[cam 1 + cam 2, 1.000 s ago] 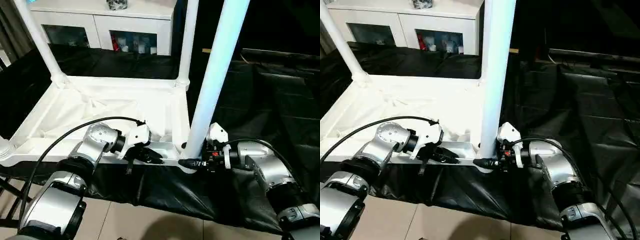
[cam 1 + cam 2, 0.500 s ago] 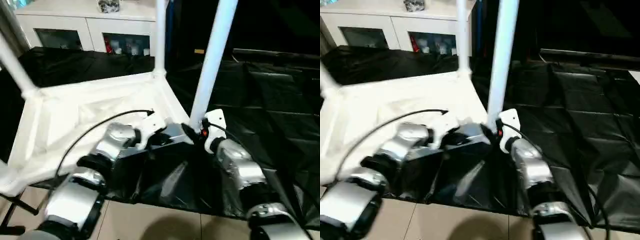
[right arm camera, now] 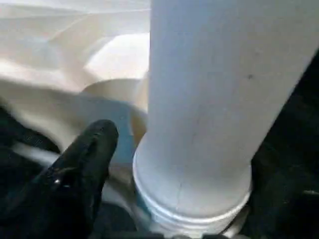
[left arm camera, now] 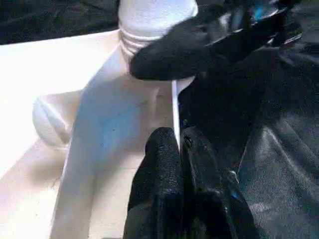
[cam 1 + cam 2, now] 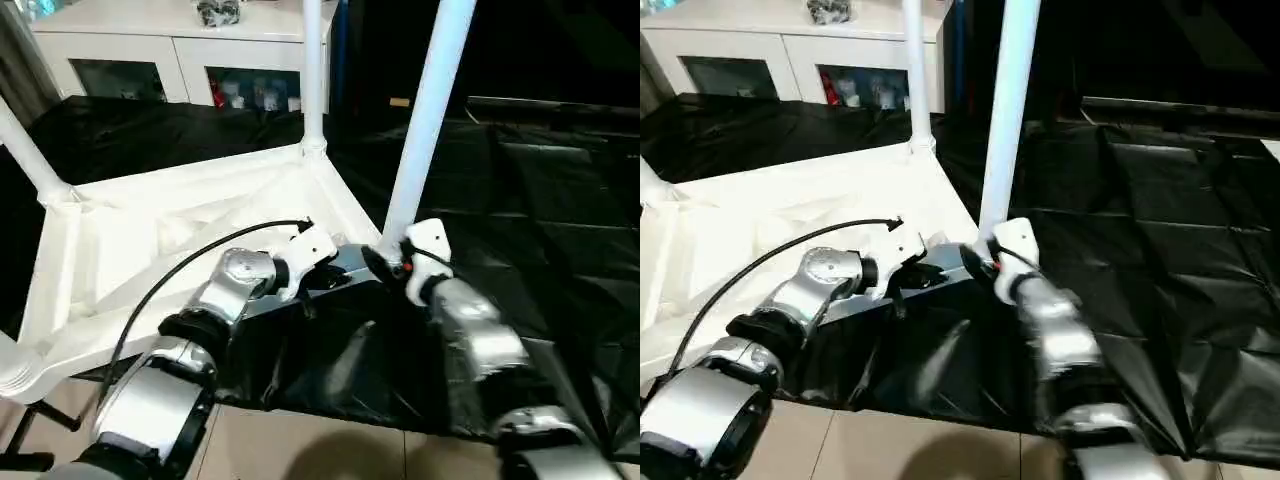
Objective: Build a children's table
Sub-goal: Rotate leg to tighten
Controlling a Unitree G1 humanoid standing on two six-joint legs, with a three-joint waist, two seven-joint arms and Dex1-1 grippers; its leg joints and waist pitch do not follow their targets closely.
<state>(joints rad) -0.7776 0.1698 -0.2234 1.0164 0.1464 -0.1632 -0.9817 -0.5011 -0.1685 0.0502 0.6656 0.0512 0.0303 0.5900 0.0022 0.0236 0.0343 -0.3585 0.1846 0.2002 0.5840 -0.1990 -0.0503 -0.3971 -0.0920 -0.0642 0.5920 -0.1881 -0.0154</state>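
Left eye view shows the white plastic tabletop (image 5: 180, 235) with a raised rim lying upside down on the black cloth-covered surface (image 5: 560, 200), close to that surface's near edge. Long white round tube legs stand up from its corner sockets: one leg (image 5: 428, 110) at the near right corner, one (image 5: 312, 75) at the far right corner, one (image 5: 25, 150) at the far left corner, and the stub of another (image 5: 15, 370) at the near left corner.

The left gripper (image 5: 335, 275) sits on the near rim of the tabletop, just beside the near right corner. Left wrist view shows its two black fingers (image 4: 164, 169) pressed together, with the thin rim edge right at their tips. I cannot tell if they pinch the rim.

The right gripper (image 5: 385, 265) is at the foot of the near right leg. Right wrist view shows one black finger (image 3: 94, 144) beside the leg's ribbed bottom end. Its fingers are apart.

A white cabinet (image 5: 190, 50) with glass doors stands behind the surface's far edge.
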